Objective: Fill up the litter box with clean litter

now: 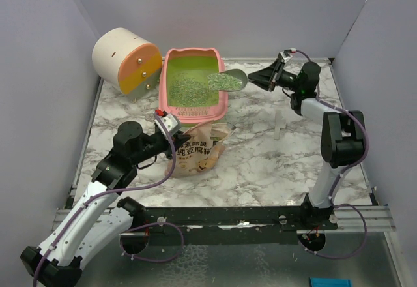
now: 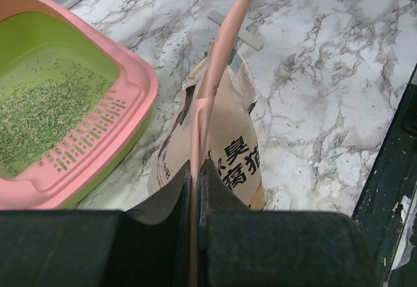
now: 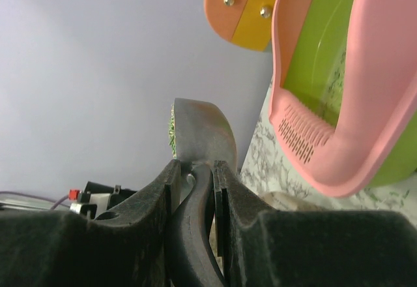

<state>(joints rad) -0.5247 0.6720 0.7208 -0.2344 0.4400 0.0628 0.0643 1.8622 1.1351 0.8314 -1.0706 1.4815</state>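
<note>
Here, the right tool (image 1: pixel 266 77) clamps the scoop (image 1: pixel 242 77) of clean litter (image 1: pixel 225 82) above the litter box (image 1: pixel 193 53) — left tool (image 2: pixel 195 176) pinches the pouch (image 2: pixel 234 143).

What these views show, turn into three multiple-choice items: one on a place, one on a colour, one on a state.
1. Where is the loaded scoop?
A. on top of the cream cylinder
B. over the litter box, at its right rim
C. lying flat on the marble

2. What colour is the inside of the litter box?
A. lime-green
B. blue
C. white

3. What is the left gripper doing?
A. standing open above the box
B. shut on the scoop
C. shut on the top edge of the pouch

Key:
1 B: the top view shows it held over the box's right side.
2 A: green shows around the litter in the box.
3 C: the left wrist view shows its fingers pinching the pouch's edge.
</note>
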